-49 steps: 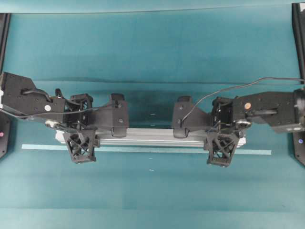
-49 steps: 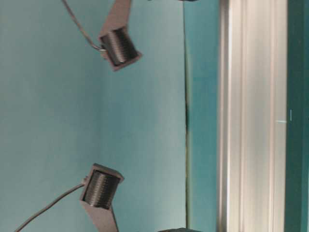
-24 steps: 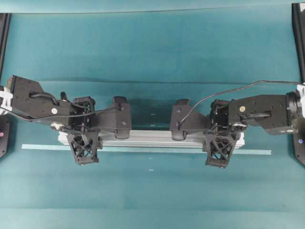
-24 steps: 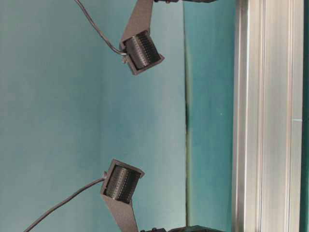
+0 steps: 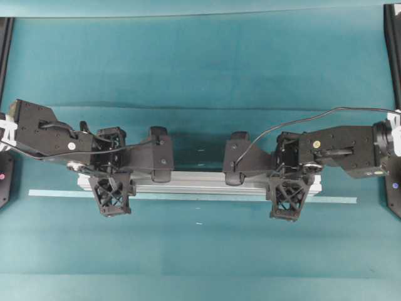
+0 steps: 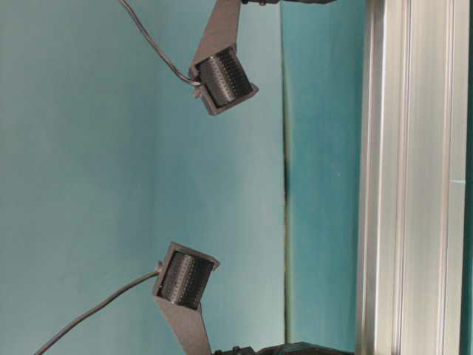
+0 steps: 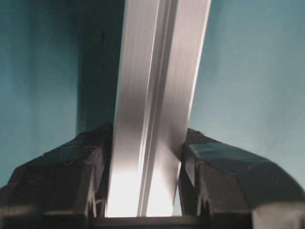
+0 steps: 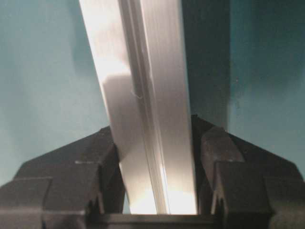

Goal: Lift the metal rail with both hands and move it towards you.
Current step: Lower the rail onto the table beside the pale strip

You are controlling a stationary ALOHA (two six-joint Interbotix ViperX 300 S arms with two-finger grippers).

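Note:
The metal rail (image 5: 200,181) is a long silver grooved bar lying left to right across the middle of the overhead view. My left gripper (image 5: 111,180) is shut on it near its left end, and my right gripper (image 5: 289,181) near its right end. In the left wrist view the rail (image 7: 157,71) runs between the black fingers (image 7: 71,181) of the left gripper (image 7: 145,162), which press both its sides. In the right wrist view the rail (image 8: 138,57) is clamped the same way by the right gripper (image 8: 155,162). The table-level view shows the rail (image 6: 414,177) along its right side.
A thin pale tape strip (image 5: 326,200) lies on the teal cloth just in front of the rail, reaching past both its ends. Black arm bases stand at the left edge (image 5: 5,175) and the right edge (image 5: 393,200). Two wrist cameras (image 6: 222,81) hang in the table-level view.
Over the last second both arms and the rail shifted slightly. The rail moved right in the table-level view and looks a little shorter from overhead. Almost nothing changed in the last half second.

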